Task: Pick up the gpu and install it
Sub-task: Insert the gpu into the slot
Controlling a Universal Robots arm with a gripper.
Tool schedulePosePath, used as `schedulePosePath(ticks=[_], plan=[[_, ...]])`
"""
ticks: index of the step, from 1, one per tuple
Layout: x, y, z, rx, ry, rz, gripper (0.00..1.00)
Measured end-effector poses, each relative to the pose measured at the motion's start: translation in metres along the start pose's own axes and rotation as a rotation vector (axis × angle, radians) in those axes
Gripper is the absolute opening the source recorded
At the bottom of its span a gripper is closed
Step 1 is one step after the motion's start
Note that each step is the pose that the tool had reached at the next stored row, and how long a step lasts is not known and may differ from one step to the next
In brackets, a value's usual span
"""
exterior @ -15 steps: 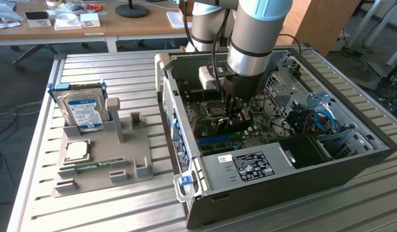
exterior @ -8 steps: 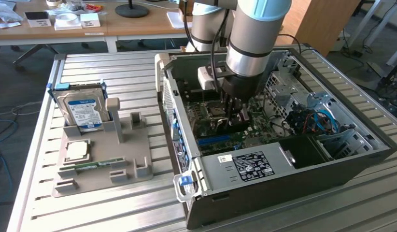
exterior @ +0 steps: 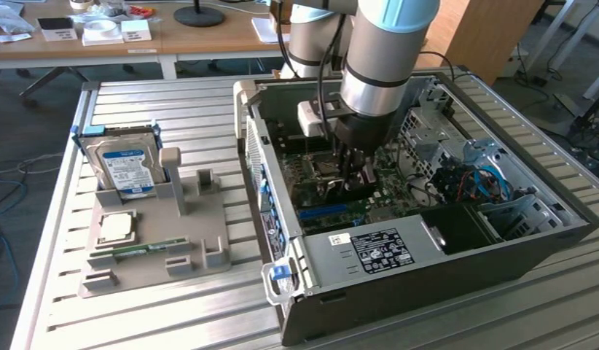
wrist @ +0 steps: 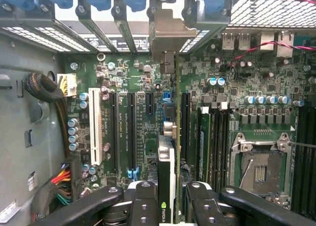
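Note:
My gripper (exterior: 355,169) reaches down into the open computer case (exterior: 397,257), close over the motherboard (wrist: 123,83). It is shut on the gpu (wrist: 167,167), which the wrist view shows edge-on between the two black fingers (wrist: 143,206). The card stands upright on its long edge, to the side of the long black expansion slots (wrist: 132,132). Its grey metal end bracket (wrist: 165,36) sits at the case's rear slot openings. In the exterior view the gpu (exterior: 350,191) is a dark strip under the fingers. Whether its lower edge is in a slot I cannot tell.
A white slot (wrist: 96,130), an empty processor socket (wrist: 259,167) and a cable bundle (wrist: 59,179) lie around the card. On the exterior view's left, a grey holder (exterior: 197,240) carries the blue-labelled hard drive (exterior: 124,164), a processor chip (exterior: 116,227) and a green memory stick (exterior: 139,250).

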State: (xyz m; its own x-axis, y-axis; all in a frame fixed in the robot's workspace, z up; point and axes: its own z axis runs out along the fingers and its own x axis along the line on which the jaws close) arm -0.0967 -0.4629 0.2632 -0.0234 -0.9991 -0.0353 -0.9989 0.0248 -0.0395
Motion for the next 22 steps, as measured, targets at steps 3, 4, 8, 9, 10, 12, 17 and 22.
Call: schedulePosePath(ticks=[3,4,8,9,10,12,17,22], plan=[[0.0000,0.0023,-0.0001,0.0009,0.0000,0.000,0.27],[0.0000,0.0031,-0.0001,0.0012,0.0000,0.000,0.27],[0.0001,0.0043,-0.0002,0.0017,0.0000,0.000,0.27],[0.0001,0.0043,-0.0002,0.0017,0.0000,0.000,0.27],[0.0001,0.0043,-0.0002,0.0017,0.0000,0.000,0.27],[0.0001,0.0052,-0.0002,0.0017,0.0001,0.000,0.27],[0.0001,0.0065,-0.0003,0.0017,0.0000,0.000,0.27],[0.0002,0.0085,-0.0003,0.0017,-0.0001,0.000,0.27]])
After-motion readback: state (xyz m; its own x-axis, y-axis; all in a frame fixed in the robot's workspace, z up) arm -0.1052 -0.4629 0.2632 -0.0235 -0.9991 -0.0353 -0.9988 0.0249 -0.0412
